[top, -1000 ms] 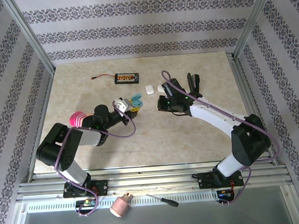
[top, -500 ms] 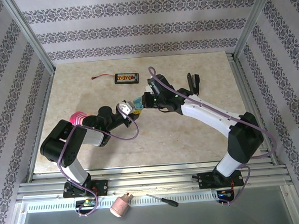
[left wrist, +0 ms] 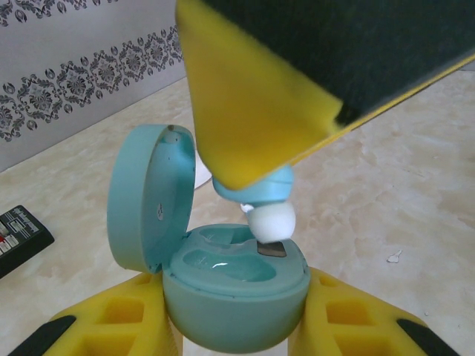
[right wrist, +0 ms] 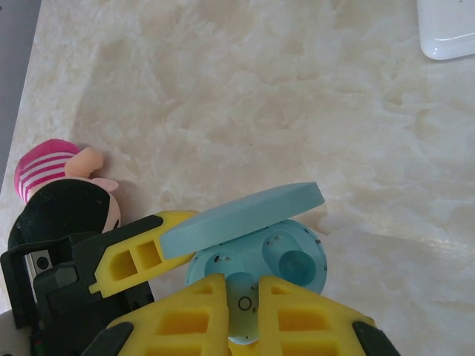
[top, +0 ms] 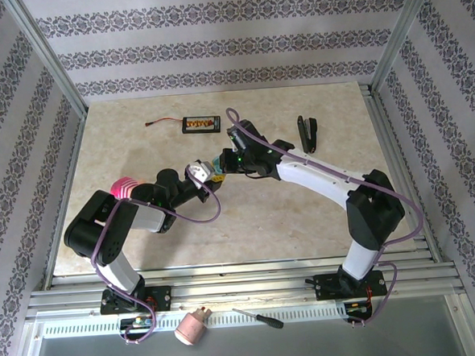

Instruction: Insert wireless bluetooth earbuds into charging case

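Clamps pale blue charging case point(left wrist: 234, 300) upright between left gripper point(left wrist: 236, 322) fingers, lid point(left wrist: 141, 196) hinged open at left. Pinches pale blue earbud point(left wrist: 269, 189) in right gripper point(right wrist: 241, 289), fingers closed tight on it. Hangs long axis near vertical, white tip point(left wrist: 272, 221) down at mouth of right-hand well; other well's contents unclear.

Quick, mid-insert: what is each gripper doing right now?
Left gripper: closed on the open blue charging case.
Right gripper: closed on a pale blue earbud, white tip down at the case's well.
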Controlling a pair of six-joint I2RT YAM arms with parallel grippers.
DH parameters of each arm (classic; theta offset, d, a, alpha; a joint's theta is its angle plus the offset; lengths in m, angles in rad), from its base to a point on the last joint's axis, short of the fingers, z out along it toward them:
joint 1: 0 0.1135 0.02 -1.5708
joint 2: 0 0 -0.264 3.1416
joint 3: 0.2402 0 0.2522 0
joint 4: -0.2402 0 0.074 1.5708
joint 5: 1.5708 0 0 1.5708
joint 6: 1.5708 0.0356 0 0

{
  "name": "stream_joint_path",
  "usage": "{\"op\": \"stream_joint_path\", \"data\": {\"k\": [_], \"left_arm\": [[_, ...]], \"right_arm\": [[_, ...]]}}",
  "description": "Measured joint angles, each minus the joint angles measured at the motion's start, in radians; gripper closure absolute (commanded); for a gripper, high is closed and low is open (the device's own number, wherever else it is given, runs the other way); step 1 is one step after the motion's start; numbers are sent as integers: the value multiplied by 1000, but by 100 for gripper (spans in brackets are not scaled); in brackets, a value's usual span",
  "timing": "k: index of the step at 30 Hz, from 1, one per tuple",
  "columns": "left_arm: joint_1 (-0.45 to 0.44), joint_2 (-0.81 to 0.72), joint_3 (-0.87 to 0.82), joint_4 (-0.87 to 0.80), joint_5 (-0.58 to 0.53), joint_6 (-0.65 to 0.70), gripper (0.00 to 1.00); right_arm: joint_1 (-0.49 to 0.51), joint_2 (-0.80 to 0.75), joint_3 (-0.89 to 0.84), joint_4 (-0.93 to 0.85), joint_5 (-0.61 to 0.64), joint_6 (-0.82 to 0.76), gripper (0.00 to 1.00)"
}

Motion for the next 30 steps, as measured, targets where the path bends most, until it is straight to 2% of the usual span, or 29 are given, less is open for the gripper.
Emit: {"op": "stream_joint_path", "data": {"k": [30], "left_arm": [[0,-2,11,-2,-8,-19,72]], "right_arm": [[0,23,-1,59,-35,0,87]]}}
